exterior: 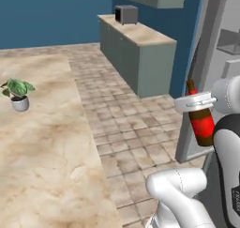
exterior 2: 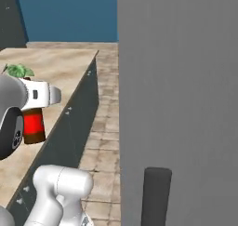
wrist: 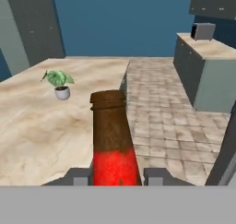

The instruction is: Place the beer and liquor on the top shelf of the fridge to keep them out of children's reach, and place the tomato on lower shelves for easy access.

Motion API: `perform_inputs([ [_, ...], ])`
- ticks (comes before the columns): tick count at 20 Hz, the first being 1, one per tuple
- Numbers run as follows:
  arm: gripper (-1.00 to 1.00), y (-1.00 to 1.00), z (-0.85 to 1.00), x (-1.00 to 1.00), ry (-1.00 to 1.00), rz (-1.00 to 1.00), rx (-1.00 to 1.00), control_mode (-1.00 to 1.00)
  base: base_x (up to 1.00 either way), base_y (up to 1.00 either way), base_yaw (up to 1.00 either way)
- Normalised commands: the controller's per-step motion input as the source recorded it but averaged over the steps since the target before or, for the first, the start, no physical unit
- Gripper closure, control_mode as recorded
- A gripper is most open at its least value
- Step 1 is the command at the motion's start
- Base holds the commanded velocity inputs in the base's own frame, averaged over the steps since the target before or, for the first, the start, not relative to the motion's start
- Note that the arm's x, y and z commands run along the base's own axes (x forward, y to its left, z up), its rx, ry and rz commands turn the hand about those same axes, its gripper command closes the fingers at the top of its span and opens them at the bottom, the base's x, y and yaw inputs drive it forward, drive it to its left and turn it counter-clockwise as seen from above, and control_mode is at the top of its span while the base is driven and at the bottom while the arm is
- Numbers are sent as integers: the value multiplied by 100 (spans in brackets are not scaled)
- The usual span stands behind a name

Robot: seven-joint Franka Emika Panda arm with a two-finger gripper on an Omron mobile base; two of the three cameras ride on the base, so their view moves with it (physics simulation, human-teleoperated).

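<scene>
My pincer [wrist: 115, 177] is clamped on the slim brown bottle with the red label [wrist: 113, 140], whose neck rises ahead of me. To my left the broad beige stone counter [exterior: 42, 142] lies bare, apart from a small potted green plant [exterior: 18, 95] well away. The tiled floor aisle [exterior: 126, 124] runs open toward the grey-green cupboards [exterior: 140, 63]. The tall grey fridge door [exterior 2: 181, 104] walls off my right.

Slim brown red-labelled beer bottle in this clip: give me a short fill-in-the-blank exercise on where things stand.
1. The slim brown beer bottle with the red label is held in the ____.
2. The small potted plant stands on the ____ counter.
3. The plant's pot is ____ in colour.
4. The floor is covered in ____.

Missing words: gripper; marbled beige; white; tiles
</scene>
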Motion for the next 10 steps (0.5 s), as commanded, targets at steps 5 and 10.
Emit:
perform_inputs([
  [5,100,0,0,0,0,0,0,100,65,11,-8],
  [10,100,0,0,0,0,0,0,100,8,0,-38],
])
